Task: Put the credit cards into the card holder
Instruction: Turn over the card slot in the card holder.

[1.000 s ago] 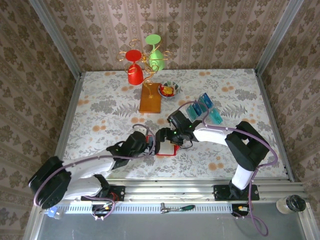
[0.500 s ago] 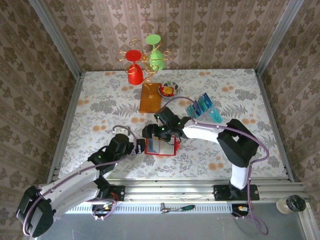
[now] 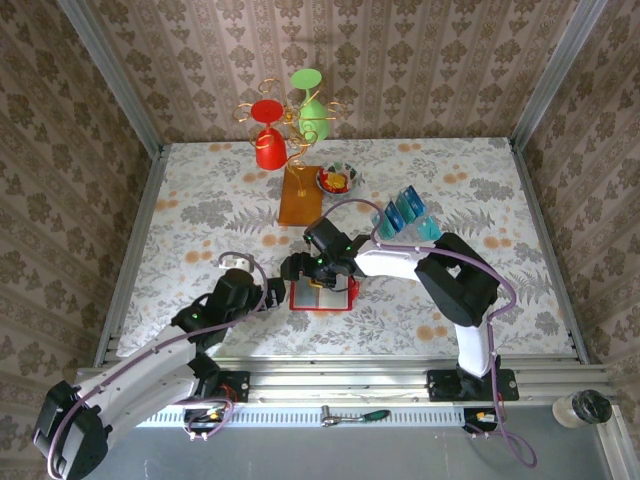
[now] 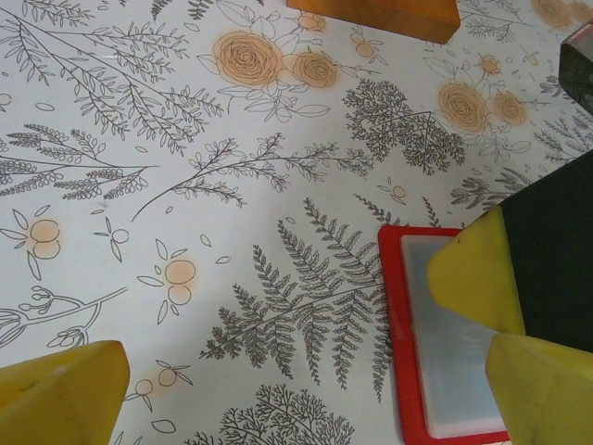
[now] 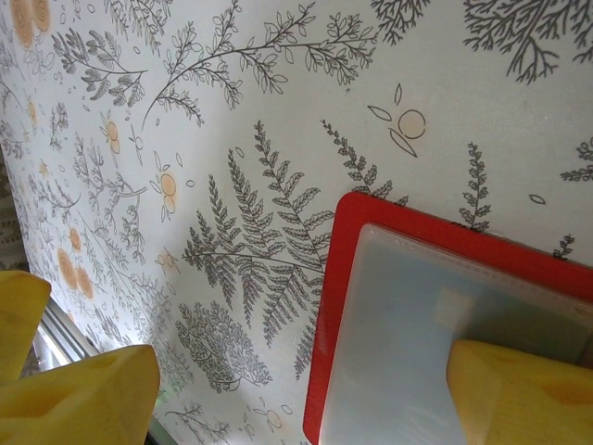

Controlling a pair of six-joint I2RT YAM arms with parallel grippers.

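The glossy red fold-over card holder [image 5: 324, 306] runs off the right wrist view's right and bottom edges, one yellow finger [image 5: 519, 394] of the right pincer [image 5: 301, 371] covering part of its clear pocket. Ahead of the left pincer [image 4: 306, 375], the orange rectangular stand base [image 4: 371, 14] is cut by the top edge. In the top external view, the small teal-blue cards [image 3: 405, 211] carry markings too small to read.

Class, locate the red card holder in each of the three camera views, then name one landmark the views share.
Top external: card holder just below centre, nearer than the orange stand base.
Left wrist: lower right corner.
Right wrist: lower right, clear pocket facing up.
Shared landmark: the printed tablecloth; a fern sprig lies beside the holder's red edge in both wrist views.
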